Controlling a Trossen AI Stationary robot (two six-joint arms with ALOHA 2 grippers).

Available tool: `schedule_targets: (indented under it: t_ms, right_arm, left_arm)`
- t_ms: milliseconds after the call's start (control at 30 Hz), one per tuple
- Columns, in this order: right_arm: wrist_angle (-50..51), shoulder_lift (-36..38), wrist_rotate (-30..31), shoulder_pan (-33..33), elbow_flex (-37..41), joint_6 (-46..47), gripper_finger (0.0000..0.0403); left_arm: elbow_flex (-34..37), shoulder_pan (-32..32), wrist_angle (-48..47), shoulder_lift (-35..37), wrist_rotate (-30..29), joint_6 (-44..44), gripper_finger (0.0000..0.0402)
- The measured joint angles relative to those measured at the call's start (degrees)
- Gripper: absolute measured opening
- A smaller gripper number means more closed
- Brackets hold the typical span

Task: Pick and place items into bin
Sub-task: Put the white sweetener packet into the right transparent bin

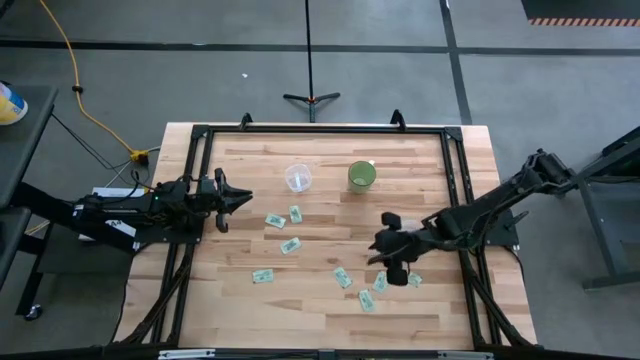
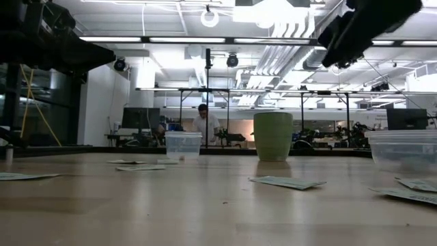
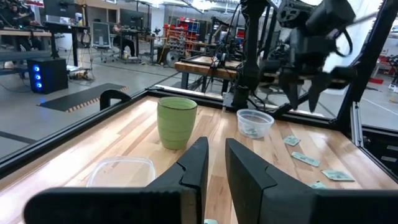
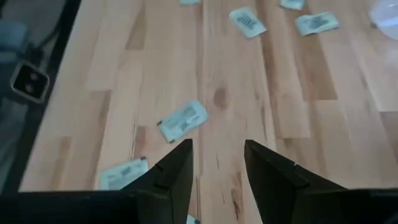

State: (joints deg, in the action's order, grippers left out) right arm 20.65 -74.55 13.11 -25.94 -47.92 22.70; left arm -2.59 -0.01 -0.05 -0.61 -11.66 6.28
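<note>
Several small pale green and white packets lie flat on the wooden table. My right gripper hangs open above the table's right half, with nothing between its fingers. A packet lies on the wood just ahead of it. In the low view it is raised well above the table. A clear plastic bin with a packet inside stands under that arm. My left gripper waits at the left edge, open by a narrow gap.
A green cup and a small clear cup stand near the table's far middle. A black frame runs around the table top. Bare wood lies between the packets. A person is far off in the room behind.
</note>
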Motion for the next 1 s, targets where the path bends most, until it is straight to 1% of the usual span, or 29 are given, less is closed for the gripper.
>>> schedule_targets:
  t_ms: [100,200,400,533,733,1000]
  right_arm:
    - [0.02,-3.39,-0.09,-0.82,0.04,-0.24,0.0136]
    - [-0.11,-7.07,-2.41,-1.33,0.09,0.31,0.0136]
    - [1.25,-12.3,-8.88,-1.48,0.09,9.96,0.0136]
    - [1.4,-14.07,-12.05,-1.48,0.09,13.72,0.0136]
    - [3.83,-16.1,-12.92,-1.5,0.09,17.14,0.0136]
    - [5.59,-16.62,-12.07,-1.48,0.09,17.58,0.0136]
  left_arm:
    - [0.0,0.0,-0.04,0.01,0.0,0.0,0.0092]
    - [0.0,0.01,-0.04,0.01,0.0,0.0,0.0092]
    - [0.0,0.02,-0.04,-0.01,0.0,0.0,0.0092]
    - [0.0,0.01,-0.04,0.01,0.0,0.0,0.0092]
    - [0.0,0.02,-0.04,0.0,0.0,0.0,0.0092]
    - [0.0,0.01,-0.04,0.0,0.0,0.0,0.0092]
